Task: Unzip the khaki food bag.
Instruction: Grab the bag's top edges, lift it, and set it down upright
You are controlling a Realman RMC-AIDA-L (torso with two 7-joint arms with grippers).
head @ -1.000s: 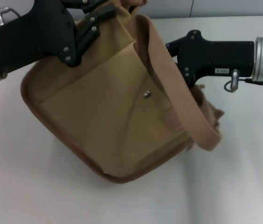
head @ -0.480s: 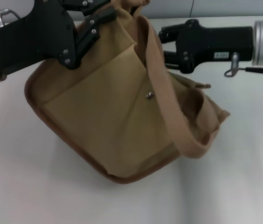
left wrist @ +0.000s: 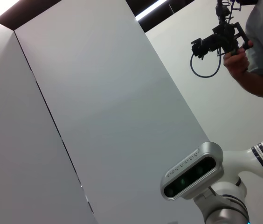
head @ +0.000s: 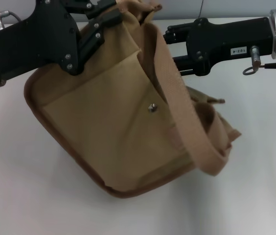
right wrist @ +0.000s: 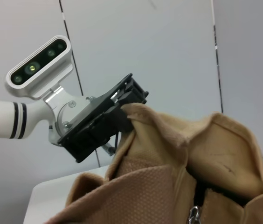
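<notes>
Khaki food bag (head: 103, 122) is hanging tilted over the white counter (head: 25, 196), front pocket facing the head camera, with its brown-trimmed bottom corner lowest and looking like it just about meets the counter. The metal snap (head: 152, 107) sits near the middle of the pocket flap, and one wide webbing handle (head: 184, 117) drapes across the front of the bag and loops down past its far side.

Left gripper (head: 109, 17) is up at the bag's top corner, clamped shut on the canvas edge there. The right wrist view backs that up: the black fingers (right wrist: 122, 100) are pinched right onto the folded tip of the fabric, with the left arm's wrist camera (right wrist: 38, 63) behind them against a grey wall.

Right gripper (head: 170, 46) comes in from the other side of the bag, level with its top edge, and its tip goes behind the handle and the canvas, but I can see it's open and not holding anything.

In the right wrist view you can see a bit of the silver zipper pull (right wrist: 194, 215) at the bag's top opening, between the canvas folds.

Left wrist view doesn't show the bag at all, just wall panels, the right arm with its wrist camera and a person's hand (left wrist: 236, 63) holding a rig.
</notes>
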